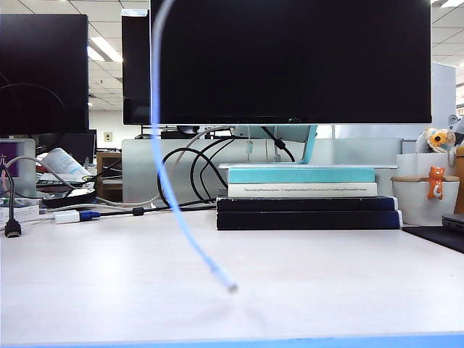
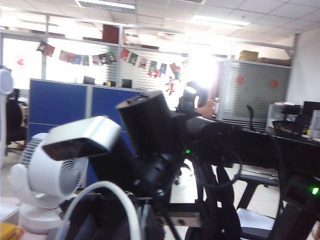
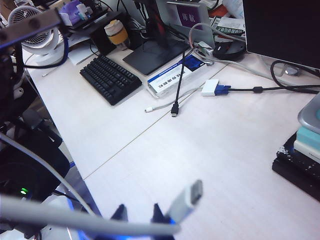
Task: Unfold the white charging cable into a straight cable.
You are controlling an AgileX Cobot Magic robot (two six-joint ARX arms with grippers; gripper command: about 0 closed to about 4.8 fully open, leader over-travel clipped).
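Observation:
The white charging cable (image 1: pixel 161 181) hangs from above the exterior view's top edge and curves down to a free plug (image 1: pixel 231 287) just over the desk; neither gripper shows in that view. In the left wrist view the cable (image 2: pixel 107 187) arches over my left gripper (image 2: pixel 145 225), whose dark fingers stand together, raised high and facing the office; the cord runs down into them. In the right wrist view my right gripper (image 3: pixel 139 214) has its two tips a little apart with bare desk between them. The blurred cable (image 3: pixel 90 220) crosses in front of them and ends in the plug (image 3: pixel 187 199) beside one tip.
A big monitor (image 1: pixel 290 61) stands behind a stack of books (image 1: pixel 304 196). A white adapter with a blue plug (image 3: pixel 211 88), a black cable plug (image 3: pixel 175 110) and a black keyboard (image 3: pixel 110 77) lie toward the desk's left. A white mug (image 1: pixel 428 192) stands at the right.

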